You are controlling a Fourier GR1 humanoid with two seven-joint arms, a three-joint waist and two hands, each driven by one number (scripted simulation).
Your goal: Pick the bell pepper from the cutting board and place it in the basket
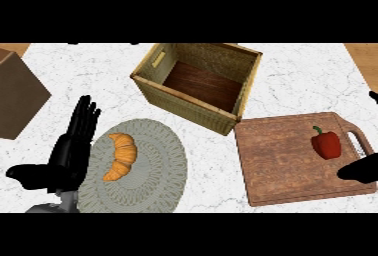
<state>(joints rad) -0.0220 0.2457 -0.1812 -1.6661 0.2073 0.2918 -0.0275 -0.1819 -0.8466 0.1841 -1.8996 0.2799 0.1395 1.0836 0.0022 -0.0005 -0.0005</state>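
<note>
bell pepper [325, 144] lies on cutting board [288, 160], just above right hand [359, 169]; fingers' state unclear.

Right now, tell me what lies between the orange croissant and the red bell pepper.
In the head view: grey mat, white counter, then brown cutting board.

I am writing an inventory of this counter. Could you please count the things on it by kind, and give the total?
Food: 2, the bell pepper and the croissant
Containers: 2, the wicker basket and the brown box
Boards and mats: 2, the wooden cutting board and the round grey placemat
Total: 6
</note>
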